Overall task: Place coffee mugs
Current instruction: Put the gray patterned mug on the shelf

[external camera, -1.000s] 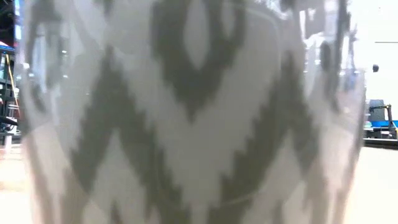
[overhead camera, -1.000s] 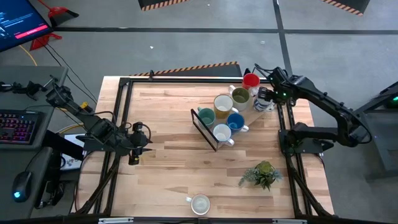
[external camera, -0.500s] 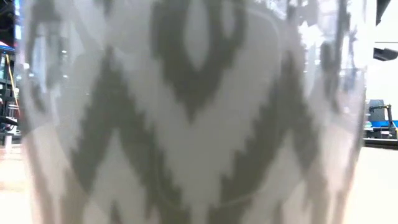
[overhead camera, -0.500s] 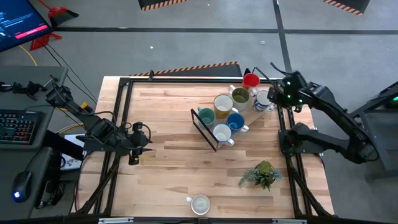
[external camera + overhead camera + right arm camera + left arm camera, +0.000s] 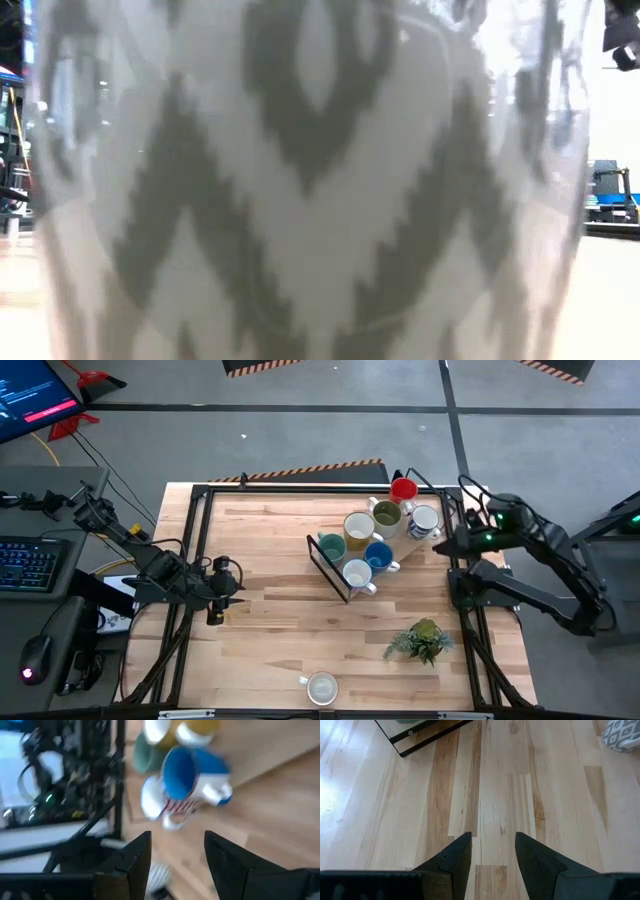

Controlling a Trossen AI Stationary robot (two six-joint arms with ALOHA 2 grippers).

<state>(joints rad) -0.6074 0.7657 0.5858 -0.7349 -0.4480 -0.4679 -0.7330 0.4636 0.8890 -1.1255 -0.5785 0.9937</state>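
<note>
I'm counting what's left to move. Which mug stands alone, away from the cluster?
The patterned white mug at the table's near edge. The other mugs crowd together at the far right, by the right gripper.

Wooden table point(image 5: 270, 560): mug cluster point(image 5: 375, 535) far right; potted plant point(image 5: 422, 639) near right; patterned mug point(image 5: 321, 687) near edge.

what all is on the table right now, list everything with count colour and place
clustered mugs: seven; red, olive, cream-yellow, teal, blue, two white; far right of table, by the dark stand
patterned mug: one, white and grey, alone at near edge, filling the low view
potted plant: one, green, near right
table: one, light wood
left gripper: open, empty, over left side
right gripper: open, empty, at right edge beside the cluster
</note>
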